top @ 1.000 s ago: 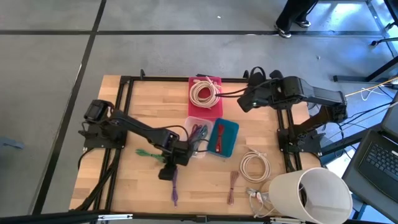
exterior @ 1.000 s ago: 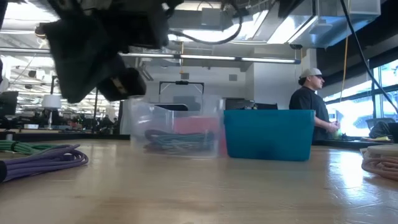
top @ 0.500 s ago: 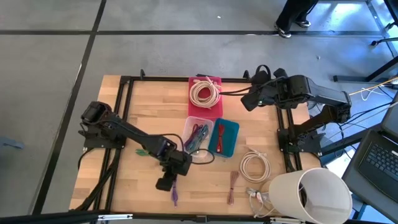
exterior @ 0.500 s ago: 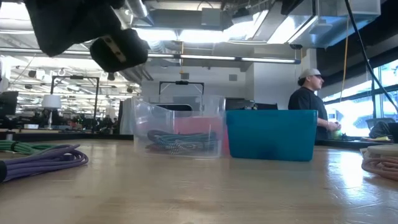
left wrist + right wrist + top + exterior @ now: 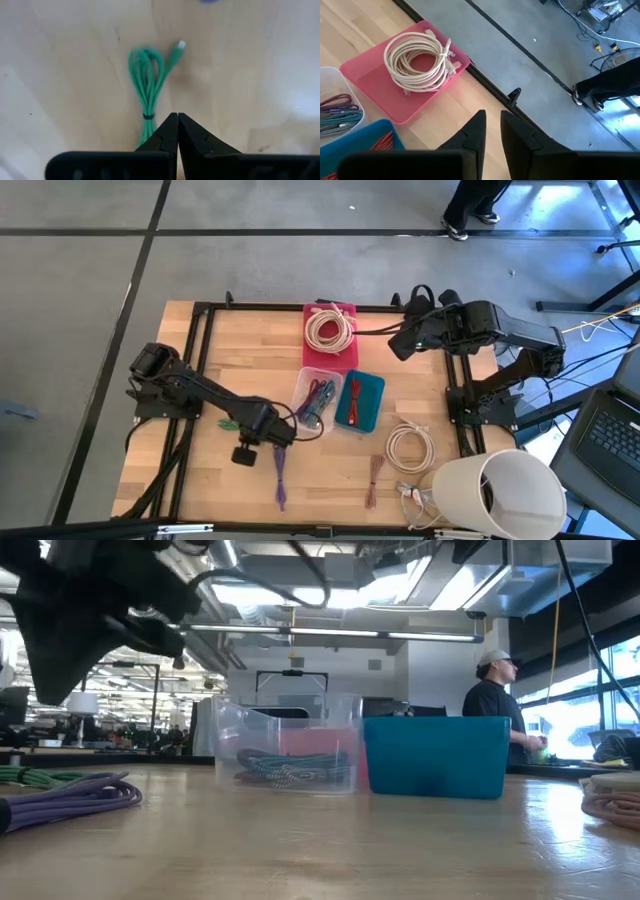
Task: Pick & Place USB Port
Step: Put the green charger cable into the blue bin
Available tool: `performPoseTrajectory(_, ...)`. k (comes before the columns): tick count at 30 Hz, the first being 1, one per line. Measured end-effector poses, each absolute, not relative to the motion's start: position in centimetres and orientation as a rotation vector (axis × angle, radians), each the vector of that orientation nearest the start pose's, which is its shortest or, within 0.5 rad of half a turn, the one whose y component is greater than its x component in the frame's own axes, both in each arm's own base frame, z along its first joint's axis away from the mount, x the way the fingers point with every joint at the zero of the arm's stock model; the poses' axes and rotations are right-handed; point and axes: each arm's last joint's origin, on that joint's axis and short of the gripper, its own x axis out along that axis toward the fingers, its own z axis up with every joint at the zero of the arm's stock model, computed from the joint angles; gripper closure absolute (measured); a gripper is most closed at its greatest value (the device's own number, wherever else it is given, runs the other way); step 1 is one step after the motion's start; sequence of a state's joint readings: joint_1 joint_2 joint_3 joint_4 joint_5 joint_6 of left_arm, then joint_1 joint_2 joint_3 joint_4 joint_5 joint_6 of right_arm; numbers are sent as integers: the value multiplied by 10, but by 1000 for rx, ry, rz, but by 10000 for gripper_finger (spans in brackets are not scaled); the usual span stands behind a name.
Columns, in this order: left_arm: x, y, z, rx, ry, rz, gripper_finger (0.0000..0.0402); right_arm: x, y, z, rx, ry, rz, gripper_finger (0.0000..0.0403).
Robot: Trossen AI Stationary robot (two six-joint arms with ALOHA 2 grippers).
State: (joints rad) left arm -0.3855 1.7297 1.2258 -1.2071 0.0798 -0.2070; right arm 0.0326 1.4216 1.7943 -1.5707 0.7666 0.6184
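My left gripper (image 5: 177, 116), fingers pressed together and holding nothing, hangs above the green cable (image 5: 148, 75) lying just ahead on the table (image 5: 200, 470), still to be picked and binned, while purple and teal cables already fill the clear bin (image 5: 316, 401).

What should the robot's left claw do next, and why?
Probably open its fingers and drop down toward the green cable. The left gripper is shut and empty, hovering above that cable, which lies coiled on the table. It cannot grab anything with its fingers pressed together.
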Motion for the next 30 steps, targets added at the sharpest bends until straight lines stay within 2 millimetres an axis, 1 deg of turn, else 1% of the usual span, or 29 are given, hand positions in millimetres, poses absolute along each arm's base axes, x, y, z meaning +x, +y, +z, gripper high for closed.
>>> performPoseTrajectory(2, 265, -110, 196, 117, 1750, -165, 400, 220, -13, 427, 53, 869, -943, 342)
performPoseTrajectory(6, 245, -107, 188, 72, 1816, -242, 390, 219, -11, 428, 38, 879, -921, 342)
performPoseTrajectory(8, 233, -105, 188, 29, 1833, -246, 377, 218, -10, 428, 36, 876, -914, 342)
performPoseTrajectory(10, 221, -100, 194, -14, 1817, -211, 360, 216, -9, 430, 38, 869, -910, 342)
performPoseTrajectory(15, 200, -90, 217, -111, 1673, -134, 311, 213, -9, 432, 38, 857, -914, 342)
performPoseTrajectory(18, 197, -89, 228, -110, 1540, -132, 281, 213, -10, 432, 39, 857, -916, 342)
performPoseTrajectory(20, 197, -90, 230, -83, 1461, -167, 263, 213, -10, 432, 41, 856, -917, 342)
performPoseTrajectory(22, 196, -89, 226, -57, 1449, -179, 245, 213, -10, 432, 44, 855, -918, 342)
performPoseTrajectory(25, 191, -86, 215, -35, 1484, -163, 221, 213, -10, 432, 62, 845, -927, 342)
performPoseTrajectory(30, 183, -82, 191, -3, 1509, -175, 197, 213, -10, 432, 65, 843, -929, 342)
